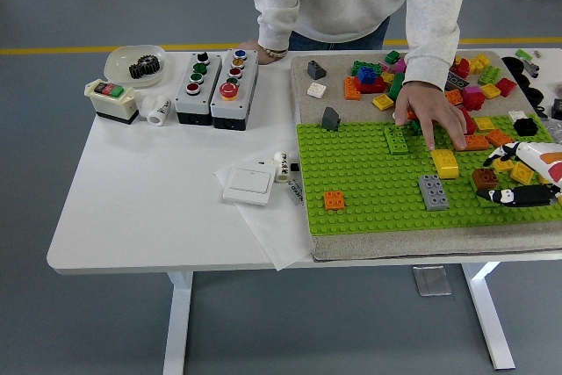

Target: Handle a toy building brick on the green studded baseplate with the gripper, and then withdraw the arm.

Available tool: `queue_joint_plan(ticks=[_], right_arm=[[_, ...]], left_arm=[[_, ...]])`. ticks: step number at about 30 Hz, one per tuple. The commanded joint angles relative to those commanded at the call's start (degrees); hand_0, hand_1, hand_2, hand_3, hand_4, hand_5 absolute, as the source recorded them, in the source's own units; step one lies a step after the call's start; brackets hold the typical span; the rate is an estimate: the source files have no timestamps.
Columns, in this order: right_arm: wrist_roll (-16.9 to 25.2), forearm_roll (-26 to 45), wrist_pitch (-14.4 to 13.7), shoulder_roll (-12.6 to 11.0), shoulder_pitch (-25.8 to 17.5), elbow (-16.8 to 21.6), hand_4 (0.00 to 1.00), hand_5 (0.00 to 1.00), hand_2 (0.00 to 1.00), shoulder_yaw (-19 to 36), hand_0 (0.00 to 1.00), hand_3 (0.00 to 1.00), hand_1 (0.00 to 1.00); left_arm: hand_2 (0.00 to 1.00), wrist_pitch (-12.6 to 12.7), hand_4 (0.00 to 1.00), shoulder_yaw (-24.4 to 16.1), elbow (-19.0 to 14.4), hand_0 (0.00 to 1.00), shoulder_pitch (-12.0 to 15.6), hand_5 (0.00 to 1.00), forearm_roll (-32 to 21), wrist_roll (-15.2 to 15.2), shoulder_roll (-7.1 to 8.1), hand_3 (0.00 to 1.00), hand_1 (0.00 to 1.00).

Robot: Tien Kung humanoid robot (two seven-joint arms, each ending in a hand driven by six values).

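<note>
Watching my right hand (pixel 529 183) at the baseplate's (pixel 369 191) right edge: its fingers grip nothing. Brown brick (pixel 485 179) sits on the studs just beside it. A person's hand (pixel 430 111) presses bricks at the plate's far side.

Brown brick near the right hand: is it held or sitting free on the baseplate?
Sitting free. The brown brick rests on the green baseplate, just left of the right hand, with none of its fingers around it.

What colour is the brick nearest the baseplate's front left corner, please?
Orange brick, clearest in the head view.
</note>
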Motion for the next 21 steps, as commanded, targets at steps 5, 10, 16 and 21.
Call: queue_joint_plan(ticks=[5, 10, 16, 21], right_arm=[[0.04, 0.33, -1.33, -0.29, -0.51, 1.95, 0.907, 0.646, 0.724, 1.05, 0.696, 0.652, 0.692], [0.42, -0.81, -4.05, -0.28, -0.48, 3.97, 0.945, 0.548, 0.733, 0.83, 0.721, 0.717, 0.697], [-0.22, -2.6, -4.73, -0.17, 0.14, 5.65, 0.988, 0.432, 0.746, -0.19, 0.725, 0.788, 0.7], [-0.85, -4.03, -4.09, -0.13, 1.54, 6.0, 0.998, 0.396, 0.767, -2.39, 0.748, 0.832, 0.734]], left_arm=[[0.802, -0.03, 0.708, 0.26, 0.02, 0.799, -0.04, 0.621, -0.32, -0.1, 0.03, 0.657, 0.818], [0.802, -0.04, 0.709, 0.36, 0.03, 0.798, -0.04, 0.623, -0.46, -0.11, 0.06, 0.656, 0.817], [0.802, -0.01, 0.71, 0.52, 0.02, 0.798, -0.03, 0.626, -0.69, -0.1, 0.08, 0.657, 0.817], [0.802, 0.0, 0.71, 0.59, 0.02, 0.797, -0.09, 0.625, -0.74, -0.06, 0.12, 0.656, 0.817]])
